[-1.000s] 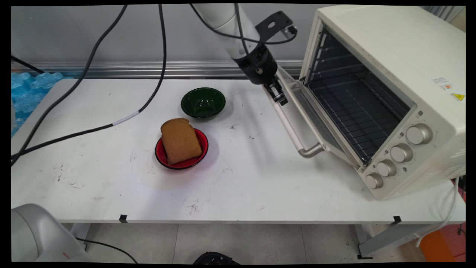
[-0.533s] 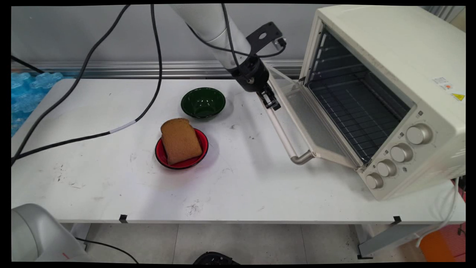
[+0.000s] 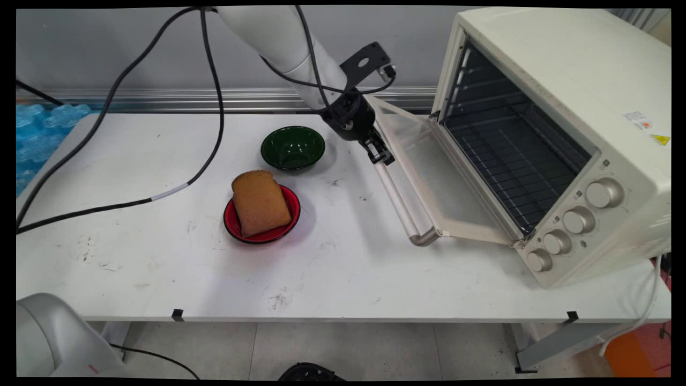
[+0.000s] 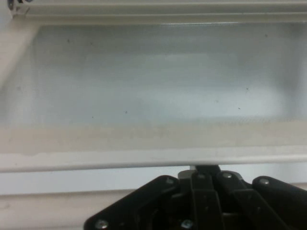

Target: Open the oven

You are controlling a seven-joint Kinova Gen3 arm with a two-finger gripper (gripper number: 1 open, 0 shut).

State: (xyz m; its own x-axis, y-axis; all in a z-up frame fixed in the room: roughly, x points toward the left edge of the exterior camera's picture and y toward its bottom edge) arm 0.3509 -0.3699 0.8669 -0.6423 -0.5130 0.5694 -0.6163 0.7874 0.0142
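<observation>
The toaster oven [image 3: 557, 134] stood at the table's [image 3: 161, 268] right side, its door [image 3: 434, 187] lowered only partway, leaving open tabletop in front. The gripper [image 3: 381, 155] was closed at the far end of the door handle [image 3: 399, 201]; in the hand view the handle [image 4: 144, 158] crossed just above the closed linkage. The arm reached down from the upper left, tilted rightward. Left of the door, well apart, a green bowl [image 3: 292, 147] sat behind a red bowl [image 3: 261, 225] holding bread [image 3: 260, 202].
</observation>
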